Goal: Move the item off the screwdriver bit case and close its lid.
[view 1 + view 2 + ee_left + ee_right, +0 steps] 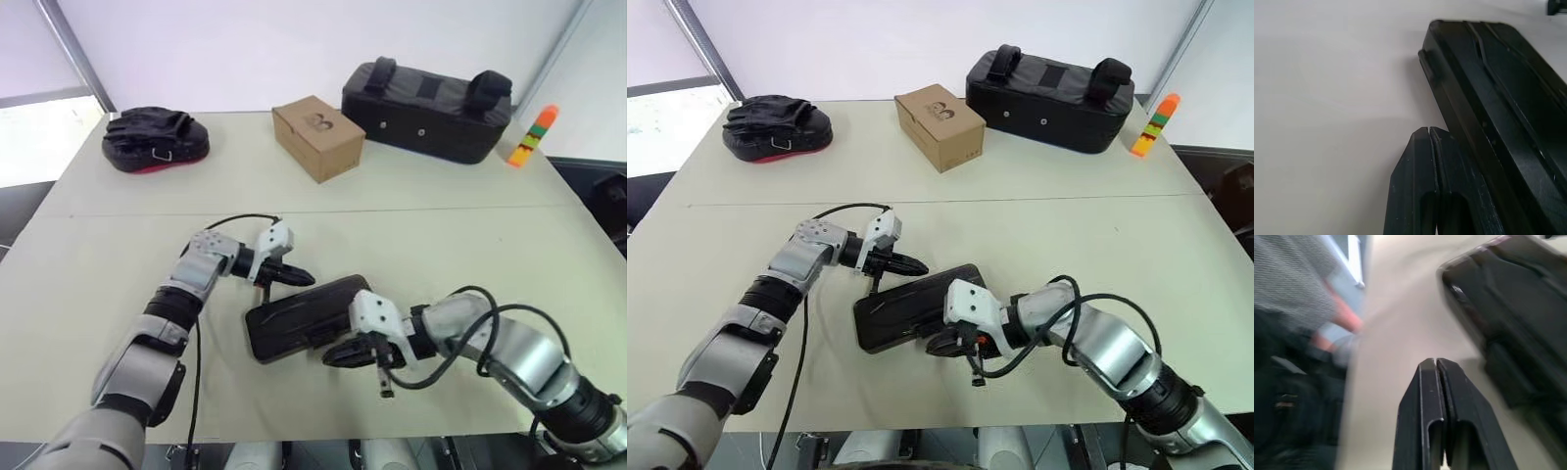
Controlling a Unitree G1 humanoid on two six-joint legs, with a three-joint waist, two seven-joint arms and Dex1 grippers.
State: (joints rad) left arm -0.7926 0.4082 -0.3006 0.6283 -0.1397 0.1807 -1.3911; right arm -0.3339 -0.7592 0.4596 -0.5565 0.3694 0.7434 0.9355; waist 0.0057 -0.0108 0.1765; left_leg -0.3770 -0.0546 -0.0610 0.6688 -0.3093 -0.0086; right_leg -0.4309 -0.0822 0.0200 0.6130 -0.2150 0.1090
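**Two shut grippers flank the closed-looking case**

Both sets of fingers are pressed together and nothing is held in either. The screwdriver bit case (306,318) lies flat near the front middle of the table (470,225), its long axis running from about 8 o'clock to 2 o'clock in the head views. The lid (906,305) appears to be folded down over it already, and no loose item is seen on top. The left gripper (304,278) is placed at the case's far long edge, toward 11 o'clock, with its tip just beside or touching the rim. The right gripper (338,355) is placed at the near long edge, toward 5 o'clock, beside what looks like the latch side. The right arm is judged nearer for pressing the latch, while the case can be braced from the opposite side.
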